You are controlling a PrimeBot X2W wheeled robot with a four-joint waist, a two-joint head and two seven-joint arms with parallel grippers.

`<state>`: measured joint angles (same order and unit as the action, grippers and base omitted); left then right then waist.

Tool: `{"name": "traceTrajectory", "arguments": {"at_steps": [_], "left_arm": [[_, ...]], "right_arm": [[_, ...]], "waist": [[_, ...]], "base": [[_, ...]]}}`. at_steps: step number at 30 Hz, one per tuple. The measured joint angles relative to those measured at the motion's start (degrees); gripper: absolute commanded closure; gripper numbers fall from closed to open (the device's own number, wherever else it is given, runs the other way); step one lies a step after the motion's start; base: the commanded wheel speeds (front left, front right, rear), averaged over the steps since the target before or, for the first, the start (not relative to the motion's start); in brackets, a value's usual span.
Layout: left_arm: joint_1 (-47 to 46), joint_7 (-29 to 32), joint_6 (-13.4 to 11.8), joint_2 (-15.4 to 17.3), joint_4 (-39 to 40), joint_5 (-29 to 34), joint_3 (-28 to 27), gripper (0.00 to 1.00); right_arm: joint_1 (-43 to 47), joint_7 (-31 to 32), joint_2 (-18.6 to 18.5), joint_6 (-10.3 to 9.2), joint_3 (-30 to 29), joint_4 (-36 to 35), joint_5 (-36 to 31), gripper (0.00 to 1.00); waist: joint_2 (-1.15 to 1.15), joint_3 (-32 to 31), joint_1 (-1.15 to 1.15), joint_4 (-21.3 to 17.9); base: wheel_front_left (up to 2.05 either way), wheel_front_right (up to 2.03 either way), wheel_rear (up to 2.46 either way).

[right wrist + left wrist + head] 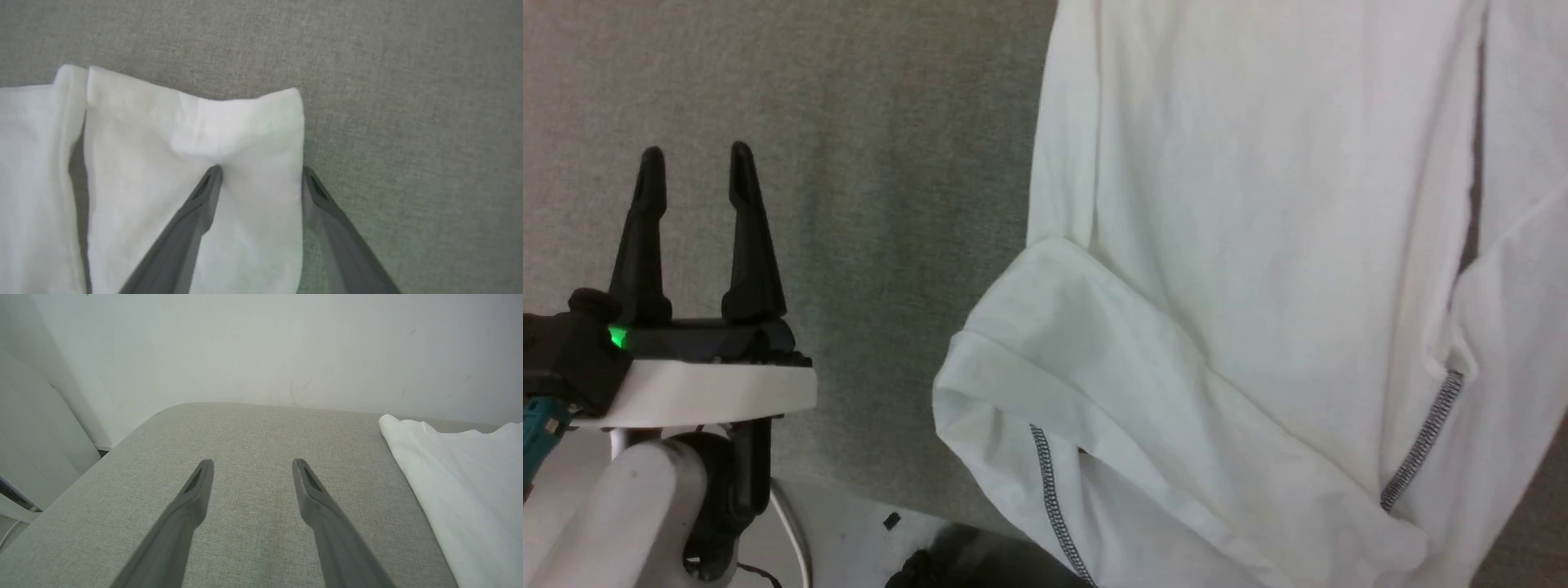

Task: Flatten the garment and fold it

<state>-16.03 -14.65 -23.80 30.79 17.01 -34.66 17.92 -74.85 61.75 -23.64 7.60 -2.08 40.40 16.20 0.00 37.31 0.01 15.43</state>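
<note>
You see the white thin long-sleeved shirt with grey stitched seams lying wrinkled on the grey woven fabric surface, from 12 to 5 o'clock of the head view. Your right gripper has jaws apart, one tip on the cloth, the other beside its edge. Your left gripper, at 8 o'clock, jaws also apart, is over bare surface.

White garment on grey surface, left gripper jaws apart
</note>
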Motion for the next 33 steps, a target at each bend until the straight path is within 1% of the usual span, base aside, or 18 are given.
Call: {"name": "traceTrajectory", "arguments": {"at_steps": [1, 5, 6, 7, 8, 10, 13, 16, 20, 24, 27, 30, 33], "left_arm": [[0.0, 0.0, 0.1, -0.3, -0.2, 0.0, 0.0, 0.00], [0.0, 0.0, 0.6, -1.3, -0.9, 0.6, -0.5, 0.00], [0.0, 0.0, 0.6, -1.7, -1.0, 0.7, -0.6, 0.00], [0.0, 0.0, 0.7, -1.8, -1.2, 1.0, -0.7, 0.00], [0.0, 0.0, 1.0, -1.9, -1.3, 1.1, -0.8, 0.00], [0.0, 0.0, 1.3, -2.1, -1.6, 1.6, -0.9, 0.00], [0.0, 0.0, 1.7, -2.4, -2.2, 2.1, -0.9, 0.00], [0.0, 0.0, 1.7, -2.7, -3.2, 2.5, -0.9, 0.00], [0.2, 0.0, 1.9, -2.7, -5.0, 2.6, -0.5, 0.00], [1.1, 1.4, 1.8, -2.4, -6.4, 3.0, 0.5, 0.00], [2.8, 2.8, 0.9, -2.0, -6.6, 3.2, 0.9, 0.00], [4.5, 4.6, -0.2, -1.3, -6.4, 3.5, 1.3, 0.00], [6.3, 6.5, -1.5, -0.6, -5.8, 3.5, 1.5, 0.00]], "right_arm": [[0.0, 0.5, -0.3, 0.00, 0.1, 0.3, -0.4, 0.00], [-1.4, 6.1, -1.3, 0.00, -0.3, 0.6, -1.2, 0.00], [-1.7, 7.4, -1.5, 0.00, -0.6, 0.5, -1.3, 0.25], [-1.8, 8.5, -1.6, 0.00, -0.8, 0.4, -1.4, 0.71], [-1.8, 9.1, -1.5, 0.00, -1.2, 0.2, -1.4, 1.00], [-1.3, 10.1, -1.4, 0.00, -1.5, -0.5, -1.4, 1.00], [0.6, 9.2, -1.0, -0.01, -1.7, -2.1, -1.1, 1.00], [2.8, 5.4, -0.7, -0.01, -1.5, -3.1, -0.8, 1.00], [5.9, -2.2, -0.6, -0.01, -1.2, -3.0, 1.6, 1.00], [7.1, -10.7, -0.8, 0.00, 2.5, -3.5, 5.2, 1.00], [7.7, -16.3, -1.1, -0.01, 5.6, -4.7, 8.4, 1.00], [10.1, -20.3, -1.1, -0.01, 10.1, -7.2, 11.9, 1.00], [14.0, -22.7, -0.2, -0.01, 14.9, -11.4, 15.6, 1.00]], "waist": [[0.00, 0.5, -0.01, 0.5], [0.00, 1.9, -0.03, 2.1], [0.00, 2.1, -0.03, 2.3], [0.00, 2.2, -0.03, 2.5], [0.00, 2.1, -0.03, 2.6], [0.00, 1.8, -0.02, 2.5], [0.00, 1.2, -0.01, 2.4], [0.00, 0.1, 0.00, 2.1], [0.00, -2.4, 0.00, 1.6], [0.00, -6.0, 0.00, 0.9], [0.00, -9.2, -0.01, 0.1], [0.00, -12.6, -0.01, -0.8], [0.00, -16.0, -0.01, -2.0]], "base": [[0.00, 0.00, 0.00], [0.00, 0.00, 0.00], [0.00, 0.00, 0.00], [0.00, 0.00, 0.00], [0.00, 0.00, 0.00], [0.00, 0.00, 0.00], [0.00, 0.00, 0.00], [0.00, 0.00, 0.00], [0.00, 0.00, 0.00], [0.00, 0.00, 0.00], [0.00, 0.00, 0.00], [0.00, 0.00, 0.00], [0.00, 0.00, 0.00]]}}
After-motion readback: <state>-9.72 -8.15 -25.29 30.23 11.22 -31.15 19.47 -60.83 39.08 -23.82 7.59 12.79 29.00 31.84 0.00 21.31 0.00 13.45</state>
